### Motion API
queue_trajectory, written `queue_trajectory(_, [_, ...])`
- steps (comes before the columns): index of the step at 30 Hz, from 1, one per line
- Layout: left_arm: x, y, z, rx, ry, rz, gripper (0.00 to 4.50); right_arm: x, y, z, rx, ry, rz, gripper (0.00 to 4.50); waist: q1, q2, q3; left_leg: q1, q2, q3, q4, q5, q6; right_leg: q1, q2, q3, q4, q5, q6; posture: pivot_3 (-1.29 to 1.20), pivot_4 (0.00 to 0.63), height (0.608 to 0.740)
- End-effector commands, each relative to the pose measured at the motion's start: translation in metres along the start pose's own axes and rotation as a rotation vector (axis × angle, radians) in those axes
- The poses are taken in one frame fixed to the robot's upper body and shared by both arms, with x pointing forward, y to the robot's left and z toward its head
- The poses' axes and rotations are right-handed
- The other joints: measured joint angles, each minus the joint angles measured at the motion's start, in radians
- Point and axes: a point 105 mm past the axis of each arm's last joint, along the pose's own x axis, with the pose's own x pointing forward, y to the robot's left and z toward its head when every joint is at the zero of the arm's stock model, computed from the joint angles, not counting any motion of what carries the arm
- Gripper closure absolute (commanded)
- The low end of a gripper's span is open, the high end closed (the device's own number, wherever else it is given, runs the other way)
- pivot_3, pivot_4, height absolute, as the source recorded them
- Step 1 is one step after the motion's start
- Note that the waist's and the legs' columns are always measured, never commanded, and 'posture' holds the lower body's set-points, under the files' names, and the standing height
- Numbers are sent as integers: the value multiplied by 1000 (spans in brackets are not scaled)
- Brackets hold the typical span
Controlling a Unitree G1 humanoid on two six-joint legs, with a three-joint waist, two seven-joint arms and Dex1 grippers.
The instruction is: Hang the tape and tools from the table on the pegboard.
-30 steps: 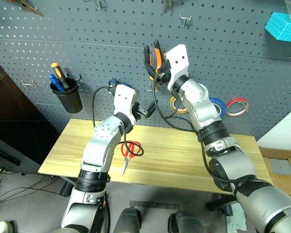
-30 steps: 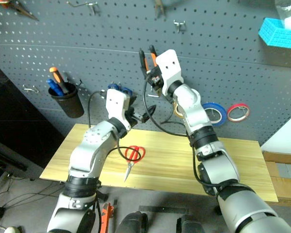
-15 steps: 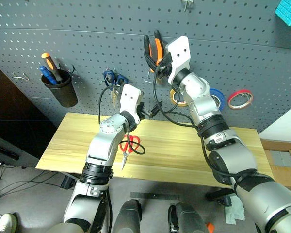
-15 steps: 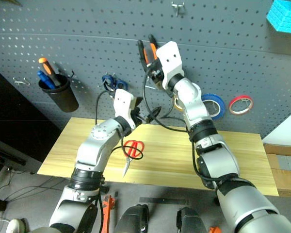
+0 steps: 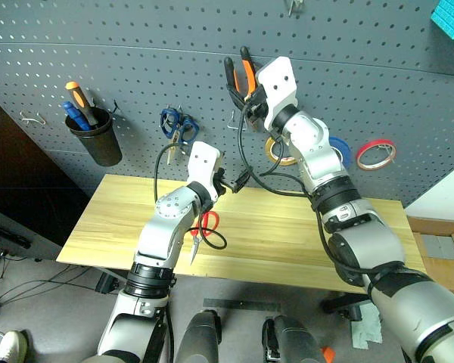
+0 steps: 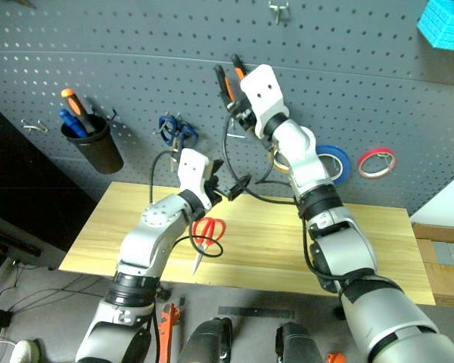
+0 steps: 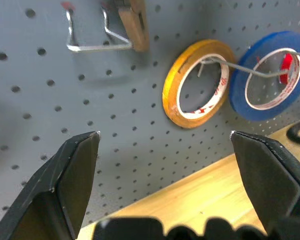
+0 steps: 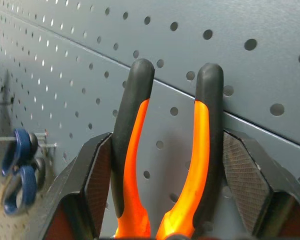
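The right gripper (image 8: 162, 195) has its fingers clamped on the orange-and-black pliers (image 5: 242, 76), held handles-up against the pegboard (image 5: 136, 83). The left gripper (image 7: 165, 150), fingers spread and holding nothing, hovers near the pegboard over the wooden surface (image 5: 287, 234). On the pegboard hangs the blue tape roll (image 7: 267, 75), beside the yellow roll (image 7: 197, 82); the red-handled scissors (image 6: 206, 236) lie on the surface below it.

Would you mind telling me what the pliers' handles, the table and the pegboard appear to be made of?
Pliers: handles look like rubbery plastic, matte black over glossy orange, going by the soft sheen.
Table: light wood or wood-look laminate; grain lines show, but the smooth finish leaves it open.
Pegboard: probably painted sheet metal, dark grey and matte, with evenly punched holes.
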Motion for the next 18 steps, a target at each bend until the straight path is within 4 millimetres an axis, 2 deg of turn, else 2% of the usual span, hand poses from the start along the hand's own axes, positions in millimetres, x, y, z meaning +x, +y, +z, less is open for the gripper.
queue_trajectory(1, [-1, -3, 18, 29, -66, 2, 0, 2, -25, 24, -68, -32, -70, 1700, 0, 0, 0, 0, 0, 0, 0, 0, 0, 0, 0, 0, 0, 0, 0, 206, 209, 740])
queue_trajectory(12, [-3, 2, 20, 34, -74, 22, 0, -4, -19, 43, -17, -34, -67, 1700, 1, 0, 0, -4, -1, 0, -1, 0, 0, -3, -1, -1, -1, 0, 0, 195, 185, 740])
queue_trajectory(18, [-7, 1, 20, 30, -79, 29, 0, -28, -8, 51, 45, -13, -98, 1700, 3, 0, 0, -6, -1, -1, -3, -1, -2, -4, -1, -2, -3, 0, 0, 174, 159, 740])
